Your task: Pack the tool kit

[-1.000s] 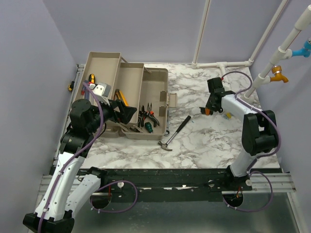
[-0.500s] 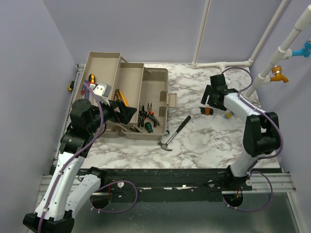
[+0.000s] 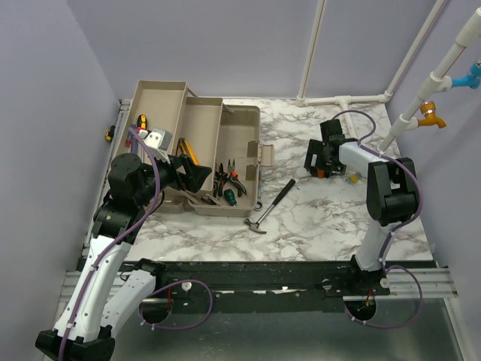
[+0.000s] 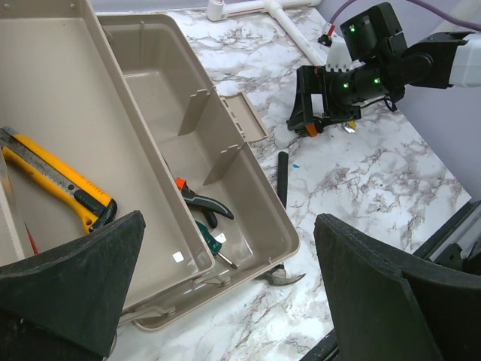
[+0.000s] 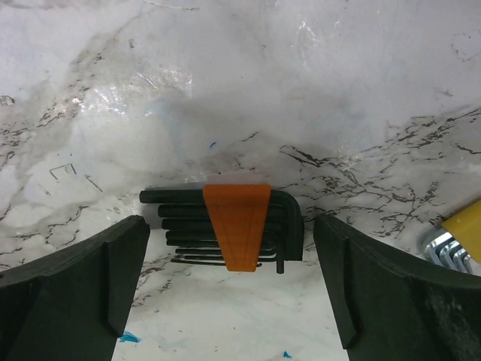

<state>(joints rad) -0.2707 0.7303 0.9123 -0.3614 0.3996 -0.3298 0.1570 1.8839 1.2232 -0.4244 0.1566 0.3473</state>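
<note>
Currently, toolbox [image 3: 254,144]: open at the upper left of the overhead view, its trays folded out toward the left wall.
Pliers [image 3: 225,179]: lying in the bottom compartment, beside a green-handled screwdriver [image 3: 231,198].
Knife [image 4: 56,180]: yellow, flat in the tray next to the bottom compartment.
Hammer [image 3: 272,204]: on the marble table [image 3: 323,226], just right of the toolbox.
Left gripper [image 4: 229,226]: jaws spread wide, nothing between them, hanging over the toolbox.
Right gripper [image 3: 314,159]: jaws spread wide, gripping nothing, one finger on each side of the hex keys.
Hex keys [image 5: 237,222]: black set in an orange holder, flat on the table right of centre; whether the fingers touch the table is unclear.
</note>
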